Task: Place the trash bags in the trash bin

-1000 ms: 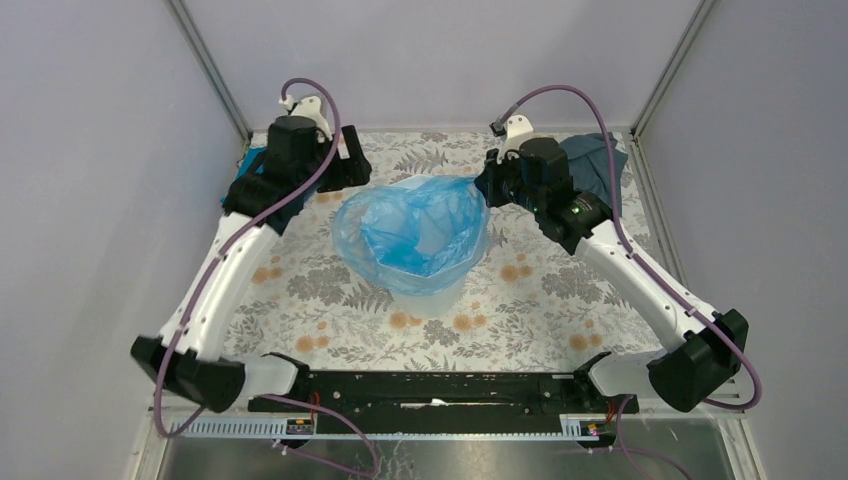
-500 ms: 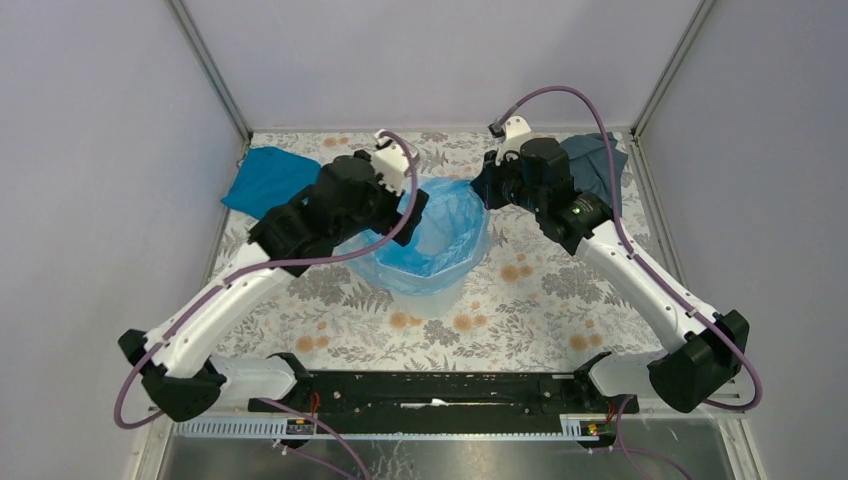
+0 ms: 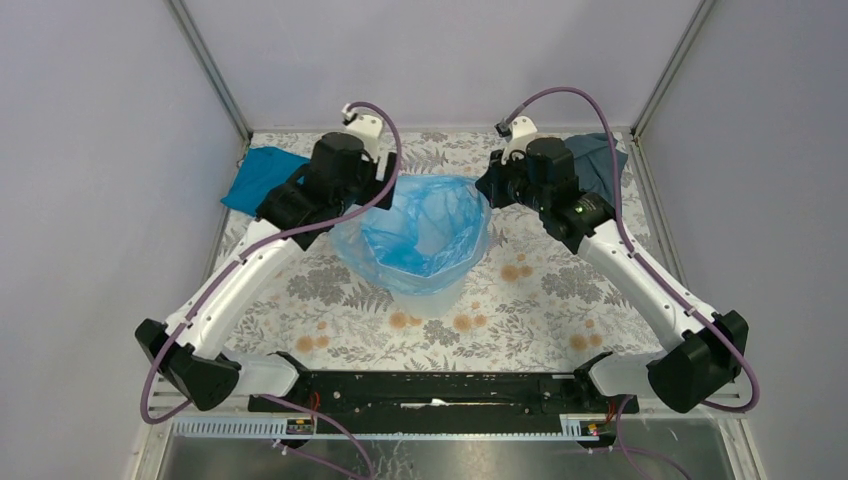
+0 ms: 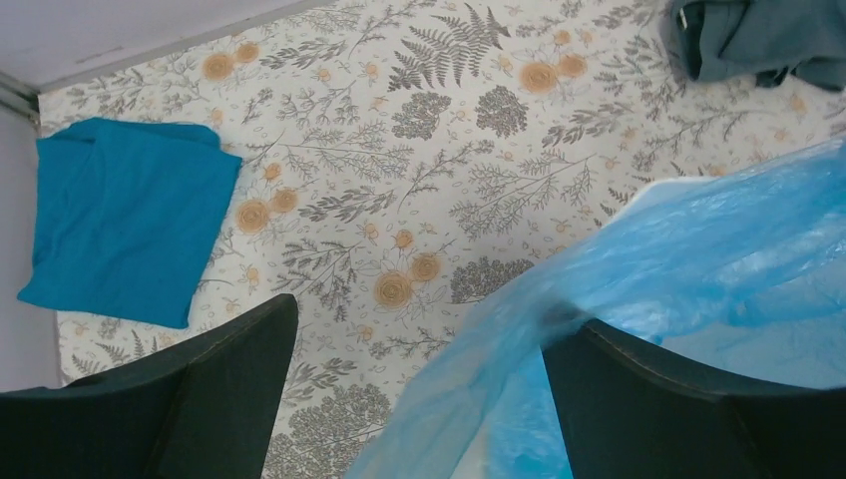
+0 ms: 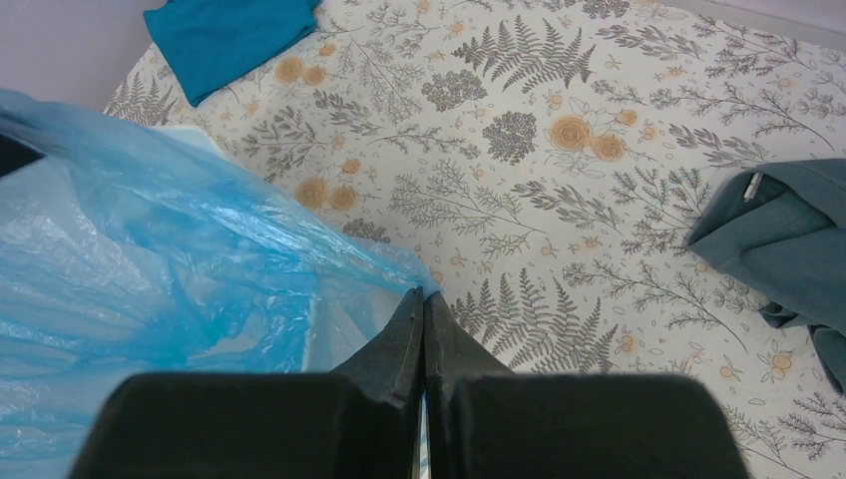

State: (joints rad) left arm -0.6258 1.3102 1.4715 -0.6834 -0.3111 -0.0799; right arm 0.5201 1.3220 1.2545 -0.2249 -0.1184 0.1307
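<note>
Trash bag (image 3: pixel 415 235): light-blue film, billowed open over the white trash bin (image 3: pixel 430 298) at mid-surface (image 3: pixel 540 290). Its right edge is pinched in the clenched right gripper (image 5: pixel 421 299). The left gripper (image 4: pixel 419 319) is spread wide at the left edge, nothing grasped. Step judged: seating the bag. Next, the left hem should be caught and drawn down.
</note>
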